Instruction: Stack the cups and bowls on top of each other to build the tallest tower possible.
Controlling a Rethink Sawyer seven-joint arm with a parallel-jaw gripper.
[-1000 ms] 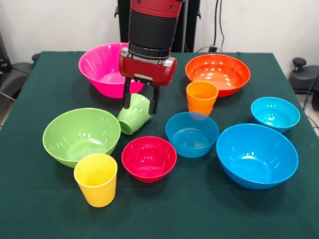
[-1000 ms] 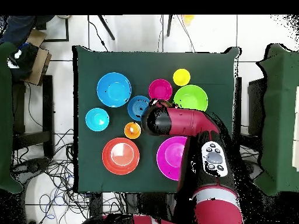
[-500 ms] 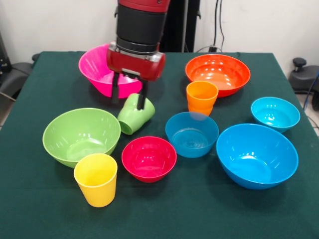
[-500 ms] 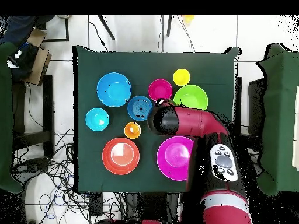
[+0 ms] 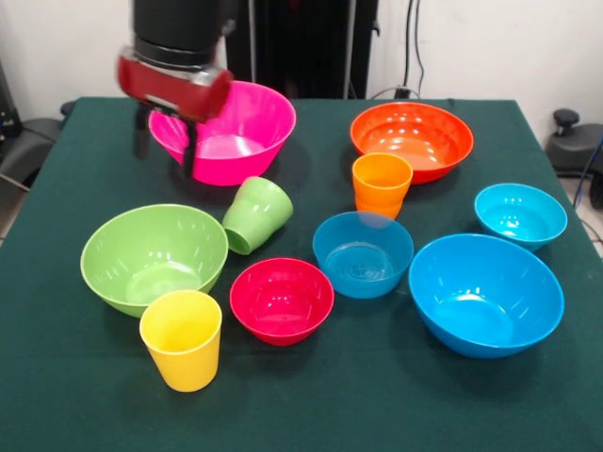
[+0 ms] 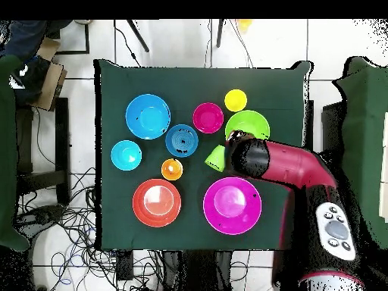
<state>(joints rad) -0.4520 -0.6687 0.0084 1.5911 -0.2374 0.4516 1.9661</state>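
My gripper [image 5: 166, 151] hangs open and empty over the table's far left, in front of the big pink bowl [image 5: 240, 132]. The green cup [image 5: 256, 215] lies tipped on its side between the pink bowl and the red bowl [image 5: 282, 299], close to the light green bowl [image 5: 154, 256]. An orange cup [image 5: 382, 185] stands upright before the orange bowl [image 5: 412, 139]. At the front left stands the yellow cup [image 5: 181, 339]. A mid-size blue bowl [image 5: 363, 252], a large blue bowl [image 5: 485, 294] and a small cyan bowl [image 5: 520, 215] fill the right side. Nothing is stacked.
In the overhead view the red arm [image 6: 288, 168] reaches across the table's right part, covering the gripper, with the green cup [image 6: 216, 157] just left of it. A chair [image 5: 24, 141] stands off the table's left side. The green cloth [image 5: 377, 405] covers the table.
The gripper has let go of the green cup and drawn away to the left and upward. The cup stays tipped where it was.
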